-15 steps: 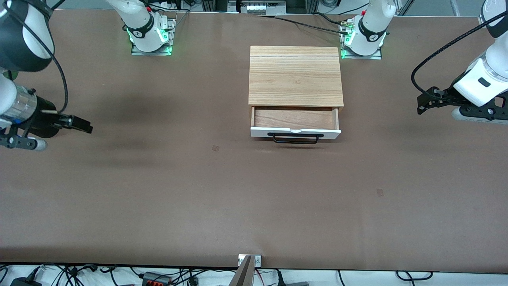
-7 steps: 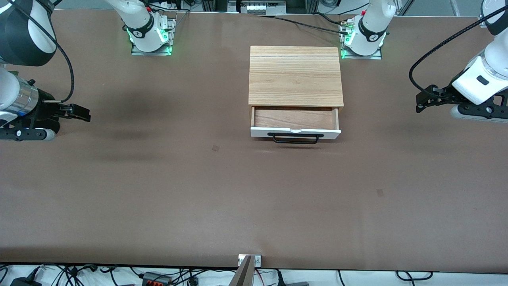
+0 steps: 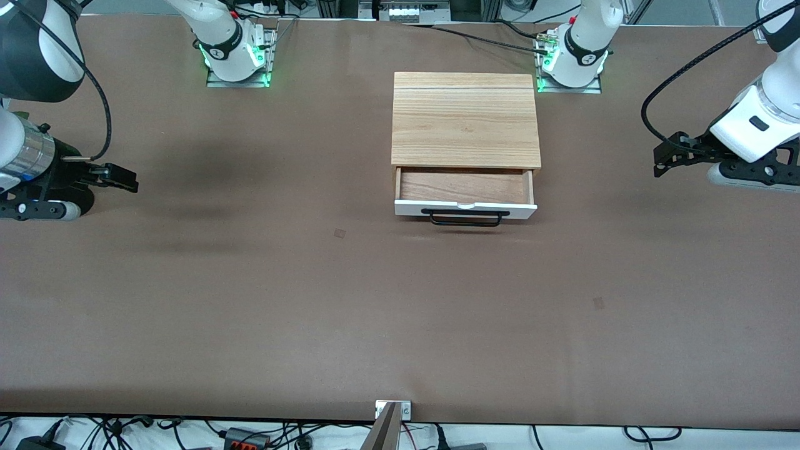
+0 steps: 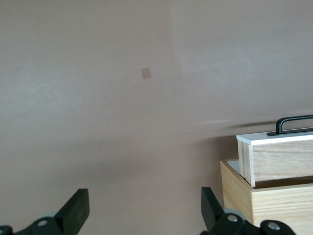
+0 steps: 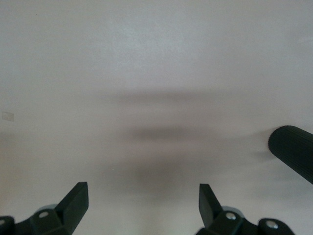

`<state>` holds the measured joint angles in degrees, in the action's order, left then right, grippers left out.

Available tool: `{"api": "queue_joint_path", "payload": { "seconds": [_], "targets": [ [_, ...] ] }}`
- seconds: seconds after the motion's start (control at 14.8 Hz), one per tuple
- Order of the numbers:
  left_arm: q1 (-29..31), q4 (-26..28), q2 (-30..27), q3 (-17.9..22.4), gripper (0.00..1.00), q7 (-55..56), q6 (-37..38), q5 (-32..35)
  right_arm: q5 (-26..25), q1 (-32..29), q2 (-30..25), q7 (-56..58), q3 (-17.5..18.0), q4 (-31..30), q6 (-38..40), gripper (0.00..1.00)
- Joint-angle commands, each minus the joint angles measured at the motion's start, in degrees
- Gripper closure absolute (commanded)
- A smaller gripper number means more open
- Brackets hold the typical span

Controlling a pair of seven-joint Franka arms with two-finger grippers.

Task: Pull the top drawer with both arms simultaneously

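The top drawer [image 3: 464, 195] stands partly pulled out of the light-wood cabinet [image 3: 465, 119], showing its reddish-brown inside, white front and black bar handle [image 3: 465, 216]. My left gripper [image 3: 660, 164] is open and empty, over bare table toward the left arm's end, well apart from the drawer. The left wrist view shows its open fingers [image 4: 78, 210], the drawer's corner [image 4: 276, 156] and the handle [image 4: 293, 122]. My right gripper [image 3: 128, 180] is open and empty over bare table at the right arm's end. The right wrist view shows its fingers [image 5: 78, 201] over table only.
The brown table [image 3: 400, 312] carries the cabinet near the robots' side. The arm bases [image 3: 237, 56] [image 3: 572, 62] stand along that edge. Small square marks [image 3: 339, 233] [image 3: 598, 302] lie on the table. A metal bracket [image 3: 392, 409] sits at the edge nearest the camera.
My right gripper has drifted a little away from the drawer, toward its own end of the table and toward the robots' side. The drawer has not moved.
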<state>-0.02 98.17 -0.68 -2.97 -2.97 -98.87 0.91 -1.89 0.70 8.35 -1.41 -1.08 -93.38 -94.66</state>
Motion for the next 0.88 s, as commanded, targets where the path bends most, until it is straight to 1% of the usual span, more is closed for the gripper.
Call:
{"api": "queue_joint_path", "payload": {
  "seconds": [0.0,0.54,0.81],
  "targets": [
    [0.4,-0.7,-0.5,-0.2,0.00,0.0,1.1,0.8,-0.7,-0.8,-2.0,1.0,0.6,-2.3,-1.7,0.00],
    [0.4,-1.0,-0.4,-0.2,0.00,0.2,1.9,1.2,-0.6,-1.1,-1.1,1.5,0.6,-0.4,-1.3,0.00],
    [0.4,-4.6,1.9,-0.2,0.00,0.2,4.6,1.1,-0.5,-1.4,-0.9,2.0,0.5,0.5,-0.9,0.00]
  ]
}}
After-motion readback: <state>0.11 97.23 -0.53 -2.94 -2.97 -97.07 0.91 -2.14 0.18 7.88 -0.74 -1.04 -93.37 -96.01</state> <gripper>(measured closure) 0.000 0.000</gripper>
